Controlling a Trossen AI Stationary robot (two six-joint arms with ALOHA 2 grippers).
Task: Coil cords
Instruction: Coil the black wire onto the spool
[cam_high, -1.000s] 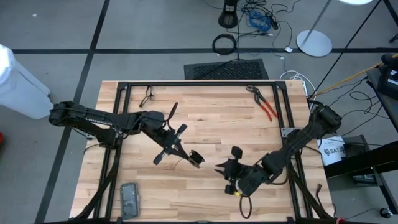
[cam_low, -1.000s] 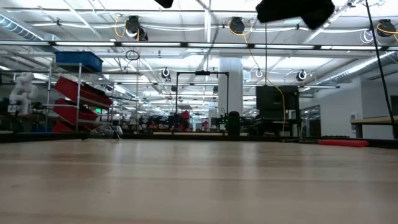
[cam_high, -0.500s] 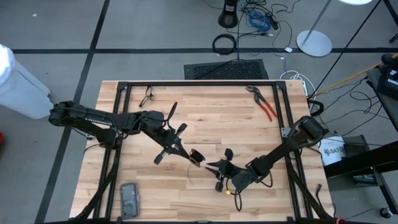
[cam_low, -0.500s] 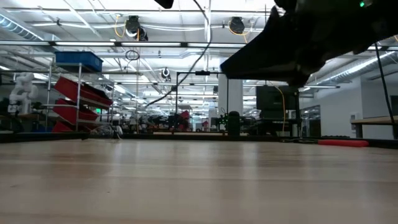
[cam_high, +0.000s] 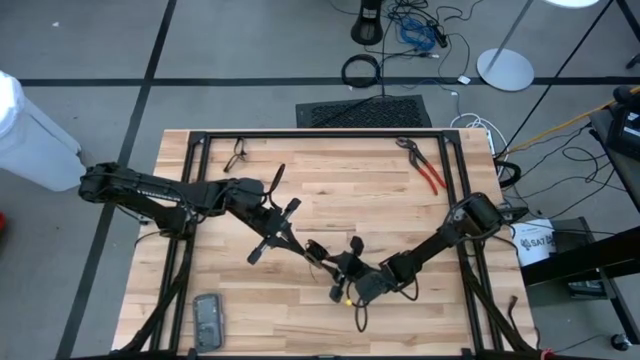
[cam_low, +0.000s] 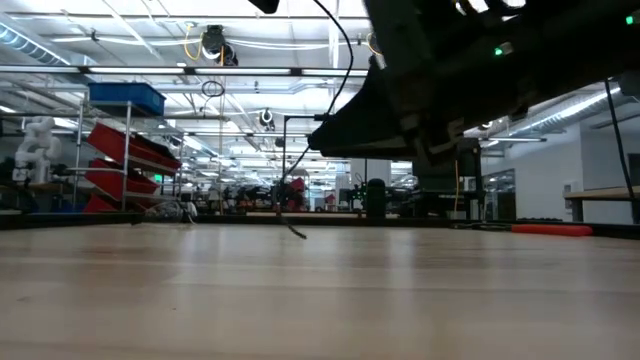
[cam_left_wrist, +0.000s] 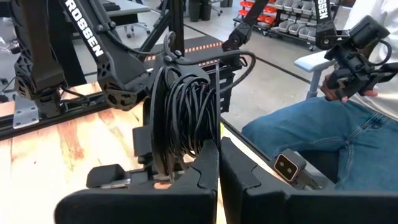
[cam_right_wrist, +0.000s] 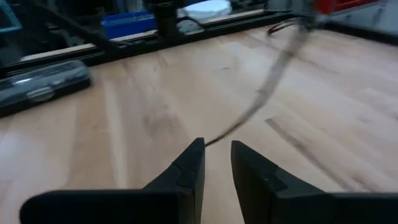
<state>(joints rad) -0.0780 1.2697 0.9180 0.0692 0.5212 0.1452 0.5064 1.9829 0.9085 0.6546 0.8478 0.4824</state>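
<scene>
The thin black cord is mostly wound into a coil (cam_left_wrist: 183, 118) that stands upright just in front of my left gripper (cam_left_wrist: 219, 165), which is shut on it above the table's middle (cam_high: 316, 250). A loose strand (cam_low: 300, 185) hangs from the coil toward the tabletop. My right gripper (cam_right_wrist: 216, 152) is low beside the left one (cam_high: 336, 268), its fingers a little apart. The blurred strand (cam_right_wrist: 267, 87) runs into the gap between them. The cord's pale end piece does not show. My left gripper pinches the thin rim of the coil's spool between its two shut fingers, coming about level from the table's left. Several turns are gathered beside it. The coil stands upright in front of the fingertips, lifted clear of the table, with one strand hanging slack below. My right gripper has the strand meeting the inner edge of one fingertip (cam_right_wrist: 198, 146); whether it touches I cannot tell.
Red-handled pliers (cam_high: 428, 170) lie at the far right. A dark flat case (cam_high: 207, 320) sits at the near left and a small black object (cam_high: 237, 155) at the far left. Black frame rails (cam_high: 300, 133) edge the table. A seated person (cam_left_wrist: 311, 137) is beyond it.
My right gripper has come down and gone toward the table's left, tipping as it went, until it is close beside my left gripper. The hanging strand has swung and now runs past the right fingertips.
</scene>
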